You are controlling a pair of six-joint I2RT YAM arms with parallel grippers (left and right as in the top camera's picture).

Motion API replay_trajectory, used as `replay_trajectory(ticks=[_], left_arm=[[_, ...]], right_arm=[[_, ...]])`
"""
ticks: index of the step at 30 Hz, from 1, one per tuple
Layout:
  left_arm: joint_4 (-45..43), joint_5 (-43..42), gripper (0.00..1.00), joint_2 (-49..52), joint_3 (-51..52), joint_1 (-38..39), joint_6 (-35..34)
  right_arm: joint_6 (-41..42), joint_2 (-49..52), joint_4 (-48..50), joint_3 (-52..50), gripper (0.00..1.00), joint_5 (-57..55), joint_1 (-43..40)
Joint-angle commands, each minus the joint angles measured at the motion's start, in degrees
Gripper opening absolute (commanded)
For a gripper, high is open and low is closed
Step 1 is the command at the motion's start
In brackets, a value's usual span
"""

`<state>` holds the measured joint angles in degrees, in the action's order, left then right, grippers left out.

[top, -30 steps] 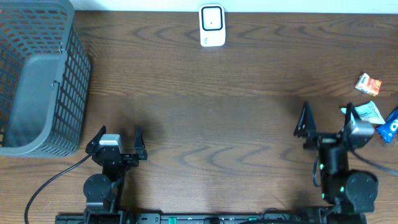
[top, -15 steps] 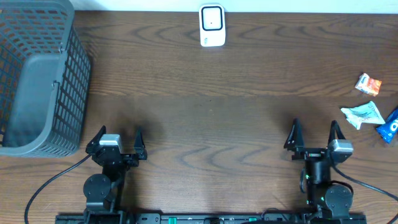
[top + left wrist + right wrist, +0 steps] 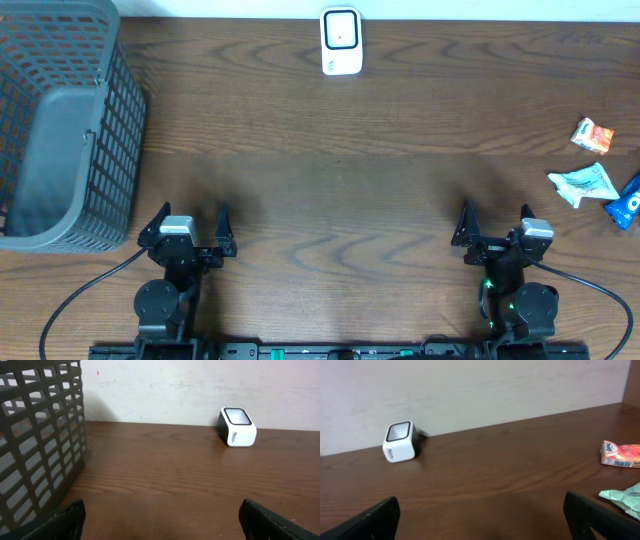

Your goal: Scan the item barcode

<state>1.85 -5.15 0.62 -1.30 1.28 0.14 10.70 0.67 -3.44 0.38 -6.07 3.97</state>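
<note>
The white barcode scanner (image 3: 341,42) stands at the table's far edge, its dark window facing up; it also shows in the left wrist view (image 3: 237,426) and the right wrist view (image 3: 400,441). Three small packets lie at the far right: an orange one (image 3: 593,134) (image 3: 621,454), a pale green one (image 3: 583,184) (image 3: 625,497) and a blue one (image 3: 627,202). My left gripper (image 3: 191,215) (image 3: 162,522) is open and empty near the front edge. My right gripper (image 3: 495,215) (image 3: 482,520) is open and empty too, left of the packets and apart from them.
A grey mesh basket (image 3: 60,120) (image 3: 35,445) stands at the far left. A black cable (image 3: 70,300) runs from the left arm to the front edge. A pale wall rises behind the scanner.
My right arm has drawn back from the packets, moving left and toward the front edge, with its jaws still open. The left arm has not moved.
</note>
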Motion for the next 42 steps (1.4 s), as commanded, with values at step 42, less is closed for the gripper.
replay_trajectory(ticks=[42], left_arm=[[1.7,-0.2,0.98,-0.3,1.1,0.1,-0.2]], right_arm=[[-8.7,-0.2,-0.3,-0.1,0.99,0.4,-0.2]])
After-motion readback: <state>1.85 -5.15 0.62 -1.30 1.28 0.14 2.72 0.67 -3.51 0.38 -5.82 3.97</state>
